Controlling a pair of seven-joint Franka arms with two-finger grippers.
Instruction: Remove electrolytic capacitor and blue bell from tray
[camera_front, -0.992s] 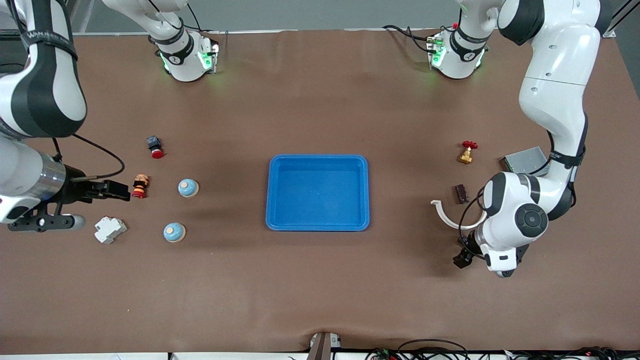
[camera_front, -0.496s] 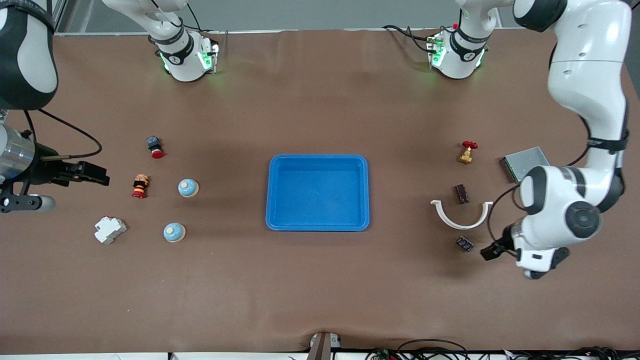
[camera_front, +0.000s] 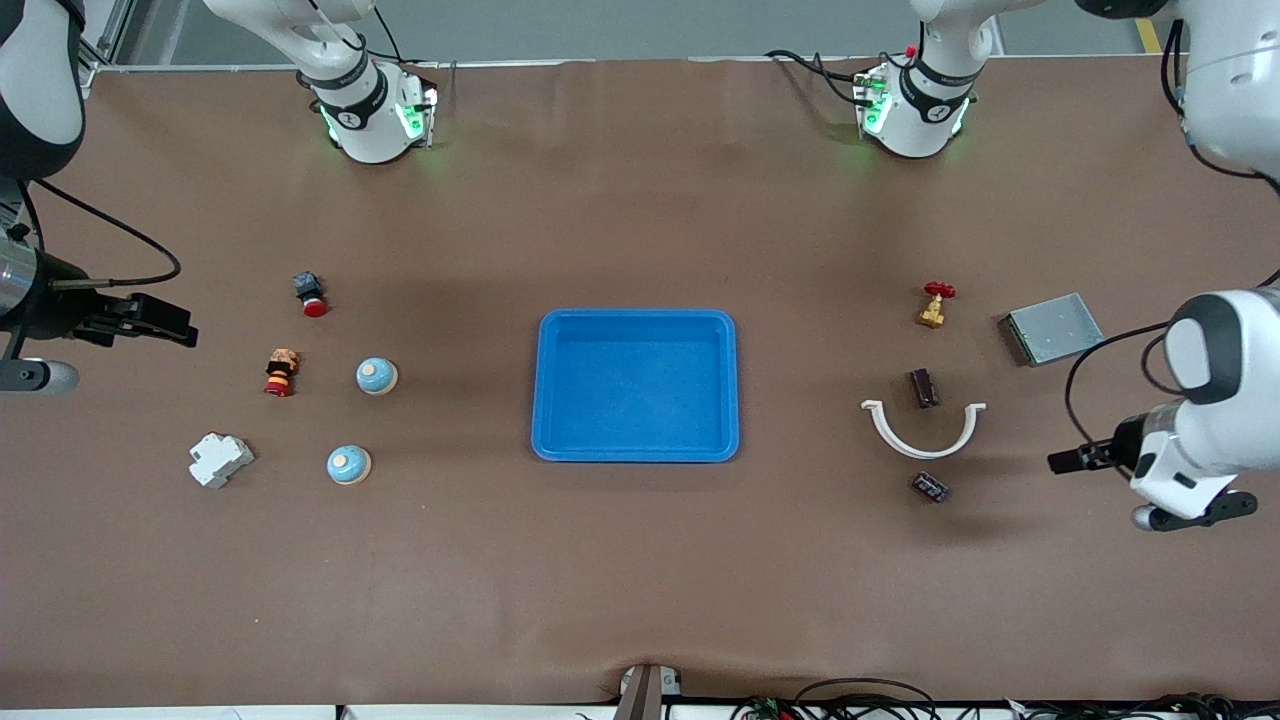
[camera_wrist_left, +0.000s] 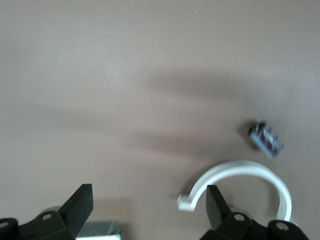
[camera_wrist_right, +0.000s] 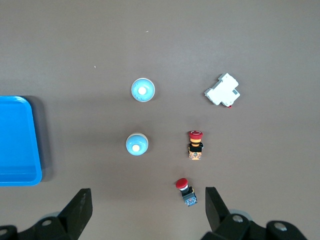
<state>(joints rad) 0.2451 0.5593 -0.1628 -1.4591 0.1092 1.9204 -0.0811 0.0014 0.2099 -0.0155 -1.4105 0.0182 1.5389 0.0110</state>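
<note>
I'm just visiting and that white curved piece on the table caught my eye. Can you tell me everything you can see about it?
The white curved piece is a half ring, smooth and plastic-looking, with a small outward lip at each end. It lies flat on the brown table toward the left arm's end, its open side facing the robots' bases. Nothing touches it: a small dark block sits within its opening, apart from it, and another dark part lies nearer the front camera.

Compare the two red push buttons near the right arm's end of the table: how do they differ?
The button with the yellow collar has a brown top end and a red bottom end; the dark-bodied button is shorter, blue-black with one red cap. The dark-bodied button lies farther from the front camera; the yellow-collared one sits beside a blue bell. Both lie on the bare table, untouched.
</note>
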